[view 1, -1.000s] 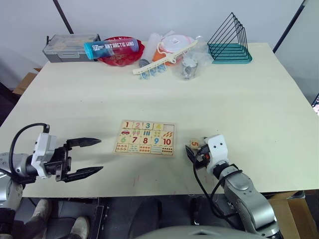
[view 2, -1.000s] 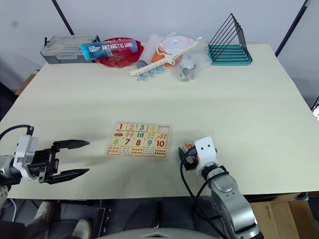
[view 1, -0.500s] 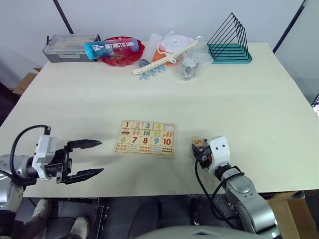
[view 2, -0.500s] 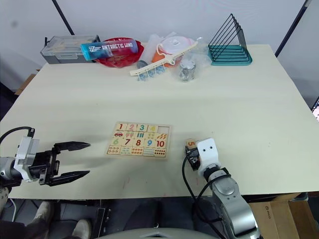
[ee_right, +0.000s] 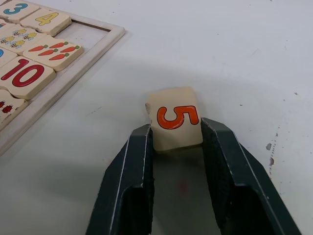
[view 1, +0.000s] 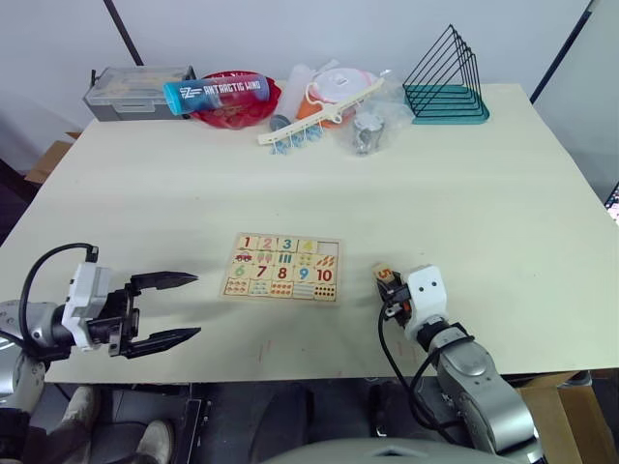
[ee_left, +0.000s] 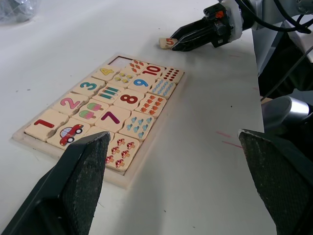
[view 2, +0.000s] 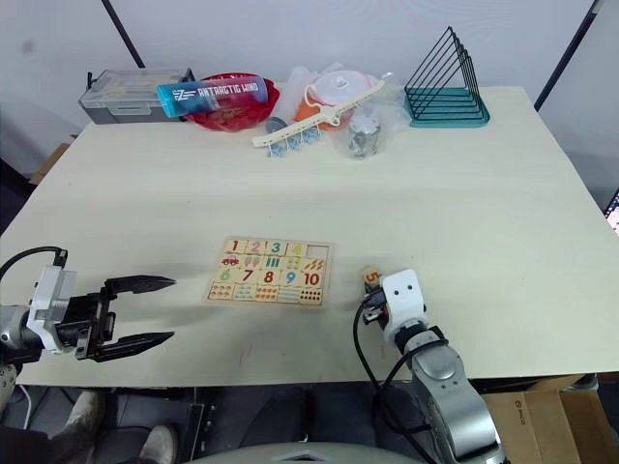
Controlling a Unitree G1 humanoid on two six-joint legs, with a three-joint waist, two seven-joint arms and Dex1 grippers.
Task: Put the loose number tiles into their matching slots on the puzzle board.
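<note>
The 5 tile sits pinched between the two black fingers of my right pincer, which grips it by its two side edges with the digit facing up. It rests low at the surface, just off the puzzle board's right-hand end, near but not touching the frame.

The relation I care about: the one empty slot is the corner recess at the far end of the board's top row, right beside the 4 tile. From the pincer it lies ahead and to the left, across the board's rim. I judge the move to be a short lift, a carry over the rim and a square drop into that recess; the tile looks turned far round against the frame, so it needs a large twist to seat.

The board's other top slots already hold 1, 2, 3 and 4, with 6 to 10 and the picture tiles below, so this looks like the last piece.

My left pincer hangs spread wide and empty, well left of the board, clearly the farther arm.
</note>
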